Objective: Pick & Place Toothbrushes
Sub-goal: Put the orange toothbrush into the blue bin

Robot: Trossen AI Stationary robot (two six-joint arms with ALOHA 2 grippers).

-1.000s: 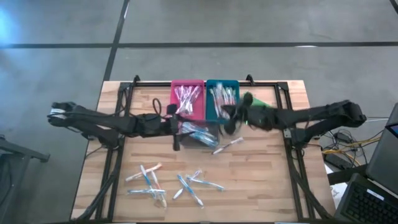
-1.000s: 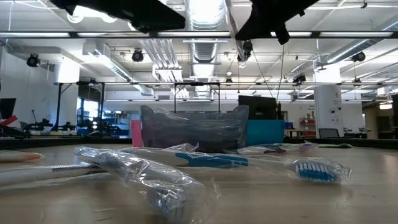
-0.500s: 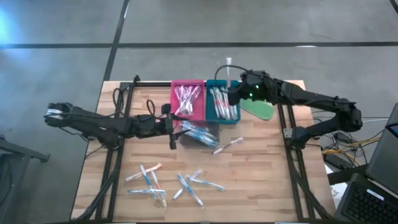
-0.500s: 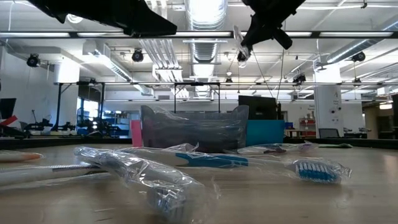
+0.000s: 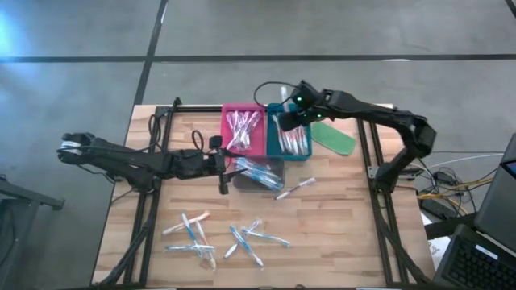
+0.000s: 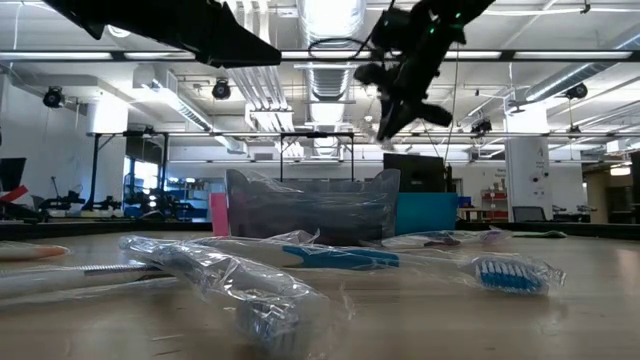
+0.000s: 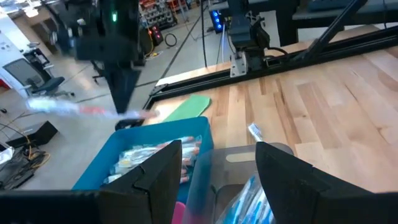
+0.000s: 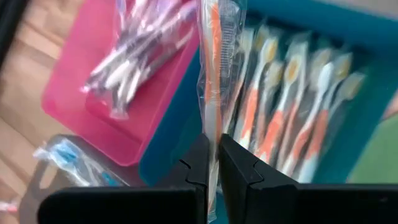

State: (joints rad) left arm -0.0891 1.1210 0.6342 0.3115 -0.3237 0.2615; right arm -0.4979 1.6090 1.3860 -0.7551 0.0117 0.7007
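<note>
The right pincer (image 8: 210, 163) pinches an orange toothbrush (image 8: 212, 74), its lower end poking out past the fingers. Below lie the teal tray (image 8: 364, 118) and pink tray (image 8: 74, 87). The left pincer (image 7: 217, 165) gapes half open, empty, before a clear bin (image 7: 205, 186).

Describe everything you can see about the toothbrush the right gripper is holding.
The toothbrush is slim, with an orange handle, sealed in a clear crinkly plastic wrapper. The right gripper is shut near one end of it, so it sticks straight out from the fingers. It hangs in the air above the teal tray, over the edge next to the pink tray, touching nothing but the fingers.
</note>
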